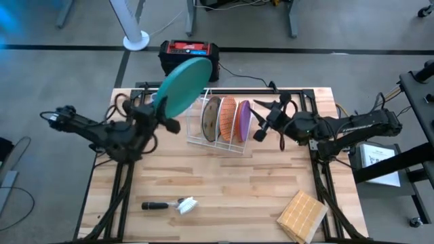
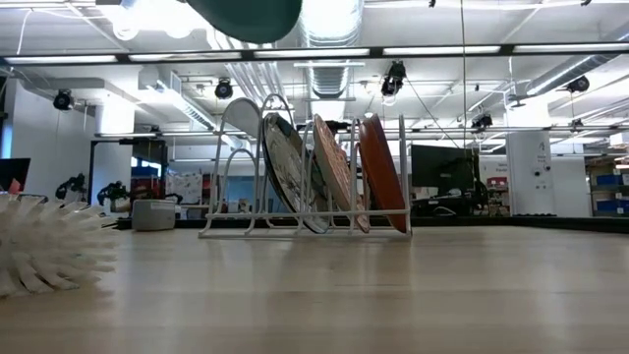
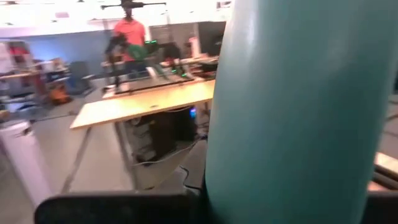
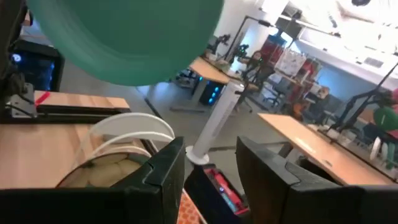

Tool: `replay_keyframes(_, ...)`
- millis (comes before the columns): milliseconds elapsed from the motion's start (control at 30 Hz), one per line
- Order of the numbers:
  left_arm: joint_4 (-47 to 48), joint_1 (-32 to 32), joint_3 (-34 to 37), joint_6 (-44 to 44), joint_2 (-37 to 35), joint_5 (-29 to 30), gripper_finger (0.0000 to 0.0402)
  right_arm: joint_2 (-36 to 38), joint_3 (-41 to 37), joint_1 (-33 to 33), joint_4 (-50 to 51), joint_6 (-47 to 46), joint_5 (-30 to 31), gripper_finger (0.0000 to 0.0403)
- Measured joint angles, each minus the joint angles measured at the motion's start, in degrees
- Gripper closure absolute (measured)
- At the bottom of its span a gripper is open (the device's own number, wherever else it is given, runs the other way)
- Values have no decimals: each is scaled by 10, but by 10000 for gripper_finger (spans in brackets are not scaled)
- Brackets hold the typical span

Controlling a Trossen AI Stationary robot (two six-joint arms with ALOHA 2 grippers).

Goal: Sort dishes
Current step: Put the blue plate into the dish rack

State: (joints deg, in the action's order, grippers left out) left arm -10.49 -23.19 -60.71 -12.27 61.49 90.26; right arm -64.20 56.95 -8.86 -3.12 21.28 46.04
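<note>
I am holding the teal plate edge-on in my clamped left gripper, just upper-left of the rack w/ its free slot at frame left, while my right gripper is hanging open & empty by the purple plate.

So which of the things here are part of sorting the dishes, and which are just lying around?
Part of the job:
- teal plate, held up by the left gripper
- speckled plate, orange plate, purple plate, standing in the white wire rack

Lying about:
- dish brush
- wooden block
</note>
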Motion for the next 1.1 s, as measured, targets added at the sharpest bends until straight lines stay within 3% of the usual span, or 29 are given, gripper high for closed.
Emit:
replay_keyframes(400,16,72,1,85,58,-5,370,-2,0,-1,48,-42,-4,284)
replay_keyframes(1100,81,115,1,212,116,-4,370,-2,-1,-1,125,-98,-4,273)
